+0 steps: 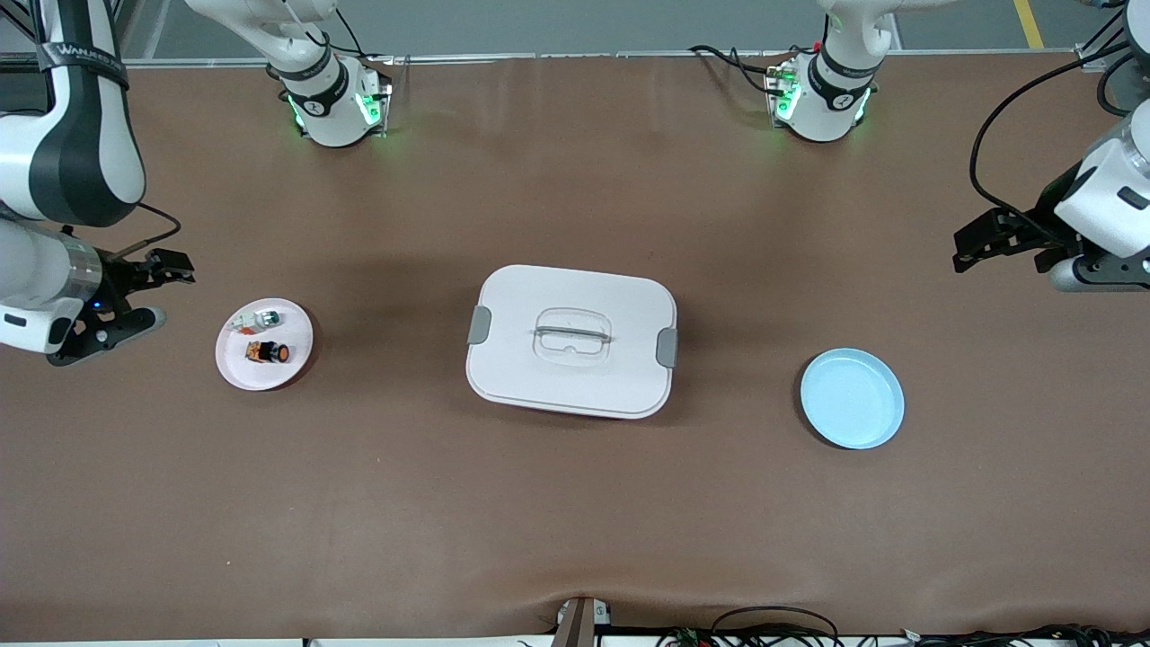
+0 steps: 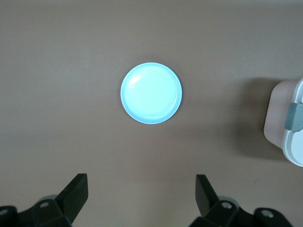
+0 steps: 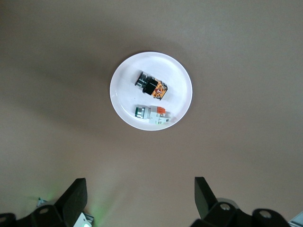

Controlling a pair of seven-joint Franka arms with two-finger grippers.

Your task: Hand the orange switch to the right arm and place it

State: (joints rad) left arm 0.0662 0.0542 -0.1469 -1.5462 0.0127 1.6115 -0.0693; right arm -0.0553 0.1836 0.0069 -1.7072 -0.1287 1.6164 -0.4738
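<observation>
Orange switch [image 1: 269,352] on white plate [image 1: 292,364] w/ green part [image 1: 267,318]; both pincers, left [image 1: 975,243] & right [image 1: 148,292], wide, empty; arms cropped.

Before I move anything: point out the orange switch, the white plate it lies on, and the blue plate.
orange switch [image 1: 268,352]: front view, on its black body.
white plate [image 1: 292,325]: front view, on bare surface near its rim.
blue plate [image 2: 151,93]: left wrist view, on its middle.

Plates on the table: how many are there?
2. The white plate, holding the orange switch and a white-and-green part, lies toward the right arm's end; the light blue plate toward the left arm's end.
</observation>
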